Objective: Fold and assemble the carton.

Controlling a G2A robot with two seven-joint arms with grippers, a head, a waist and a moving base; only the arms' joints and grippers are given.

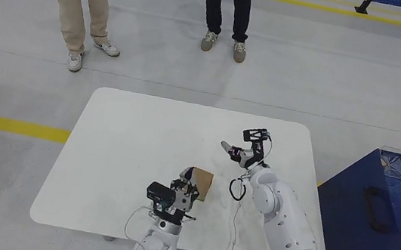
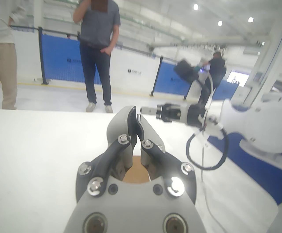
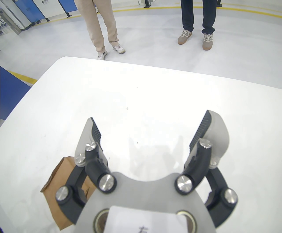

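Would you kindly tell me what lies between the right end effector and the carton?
That stretch is bare white table, as the top view shows: the open right end effector is apart from the carton, with nothing lying between them.

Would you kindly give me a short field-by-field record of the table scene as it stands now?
Surface: white rounded table
Object: brown cardboard carton, near the middle of the table
Left arm: left pincer shut, right beside the carton, brown card visible beneath it; whether it grips the carton cannot be told
Right arm: right pincer open, above bare table, apart from the carton
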